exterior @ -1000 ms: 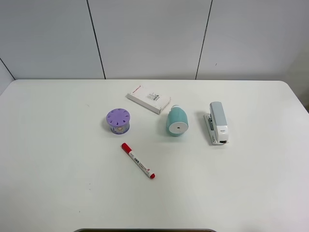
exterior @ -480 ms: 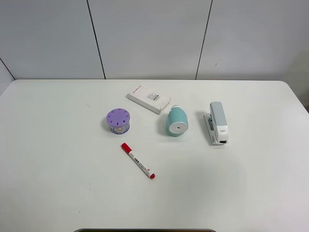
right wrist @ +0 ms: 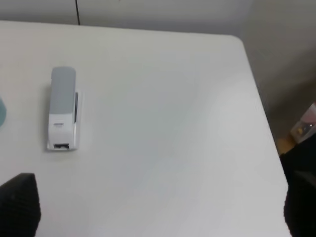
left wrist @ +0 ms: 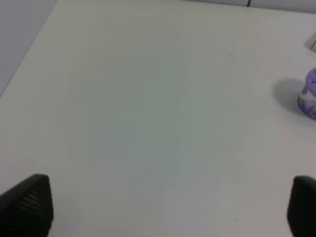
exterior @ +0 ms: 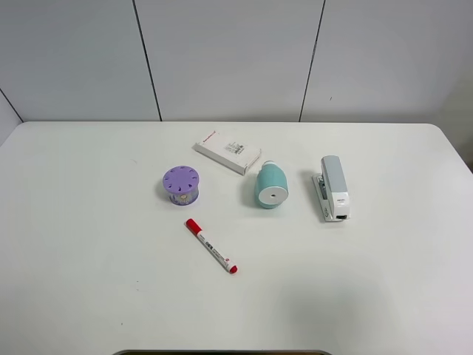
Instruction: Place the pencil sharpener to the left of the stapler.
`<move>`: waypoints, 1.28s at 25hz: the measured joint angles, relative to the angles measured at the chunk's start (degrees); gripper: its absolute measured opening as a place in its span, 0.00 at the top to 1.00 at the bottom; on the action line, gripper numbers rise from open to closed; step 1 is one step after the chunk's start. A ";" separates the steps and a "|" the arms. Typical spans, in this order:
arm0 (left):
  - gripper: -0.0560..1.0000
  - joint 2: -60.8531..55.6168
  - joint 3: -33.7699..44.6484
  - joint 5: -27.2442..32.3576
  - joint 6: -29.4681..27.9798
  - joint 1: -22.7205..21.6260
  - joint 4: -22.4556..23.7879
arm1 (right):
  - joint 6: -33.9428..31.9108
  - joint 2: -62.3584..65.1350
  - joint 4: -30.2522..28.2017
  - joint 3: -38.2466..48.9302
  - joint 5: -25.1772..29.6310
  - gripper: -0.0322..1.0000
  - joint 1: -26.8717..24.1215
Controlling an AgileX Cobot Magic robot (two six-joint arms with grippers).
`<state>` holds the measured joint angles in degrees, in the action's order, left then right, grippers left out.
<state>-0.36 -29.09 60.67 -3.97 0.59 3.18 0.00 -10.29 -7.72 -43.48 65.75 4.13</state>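
Change over the last second: none visible. The pencil sharpener (exterior: 270,187), the stapler (exterior: 333,188) and the other items hold the same positions on the table (exterior: 89,281) in all three high-camera pictures.
Meaning for the task: the sharpener already lies left of the stapler, near it and not touching. Judged from this layout, the placement looks complete, or no move has begun; the pictures do not settle which.
Sharpener location: middle of the table, nearer the far edge than the near edge, between the purple holder (exterior: 181,184) and the stapler, just in front of the white box (exterior: 227,151).
Sharpener axis: lying on its side, long axis running from far edge to near edge. The flat white face points at the near edge, the small white knob at the far edge.
Stapler axis: roughly parallel to the sharpener.
Left gripper (left wrist: 163,207): fingers spread wide, holding nothing, over bare table.
Right gripper (right wrist: 158,207): fingers spread wide, holding nothing, on the stapler's side of the table.
Other item: red marker (exterior: 211,246), toward the near edge.
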 joint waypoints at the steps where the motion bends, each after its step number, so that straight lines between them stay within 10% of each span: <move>1: 0.04 0.00 0.00 0.00 0.00 0.00 0.00 | 0.00 0.95 0.95 0.84 0.00 0.01 -0.94; 32: 0.04 0.00 0.00 0.00 0.00 0.00 0.00 | 5.77 10.46 10.88 14.62 -4.62 0.01 -5.25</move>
<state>-0.36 -29.09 60.67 -3.97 0.59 3.18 5.77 0.17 3.17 -28.86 61.13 -1.11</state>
